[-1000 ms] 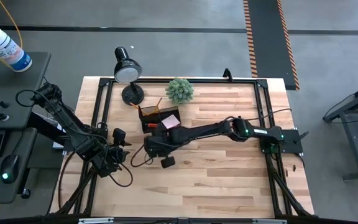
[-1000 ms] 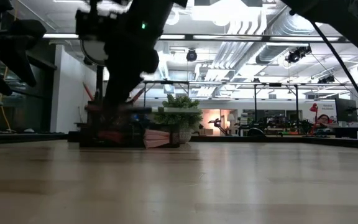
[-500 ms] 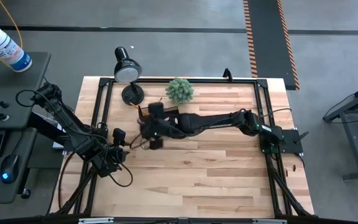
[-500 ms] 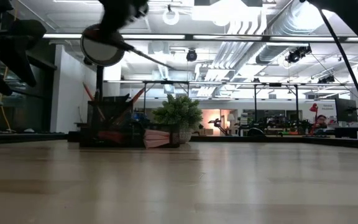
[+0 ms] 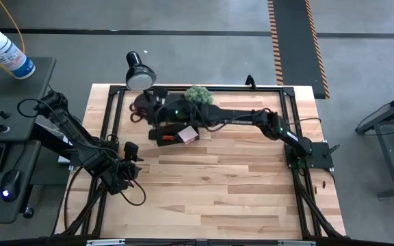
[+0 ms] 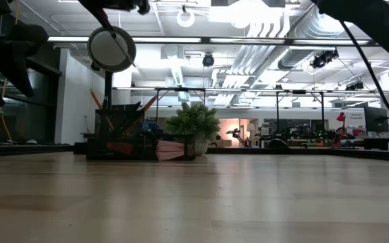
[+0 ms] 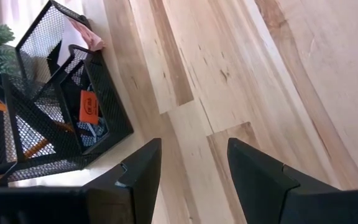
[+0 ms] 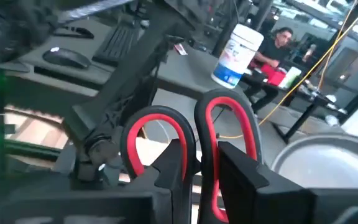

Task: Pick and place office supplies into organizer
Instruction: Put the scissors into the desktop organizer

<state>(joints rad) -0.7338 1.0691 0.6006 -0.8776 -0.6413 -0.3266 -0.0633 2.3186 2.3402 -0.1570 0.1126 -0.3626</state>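
The right gripper (image 8: 197, 168), fingers clamped on red-handled scissors (image 8: 188, 134), has swung from the table's middle to above the black mesh organizer (image 5: 173, 133) near the round-headed black lamp (image 5: 139, 70). The left gripper (image 7: 191, 165) waits, fingers apart, over the pale wooden tabletop (image 5: 238, 184); beyond, a person (image 8: 277, 46) sits at a desk.

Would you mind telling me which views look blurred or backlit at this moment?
Right wrist view: the red-handled scissors in the right gripper and the background are soft. Low view: bright ceiling lights leave the black mesh organizer a dark silhouette. High view: evenly lit, sharp.
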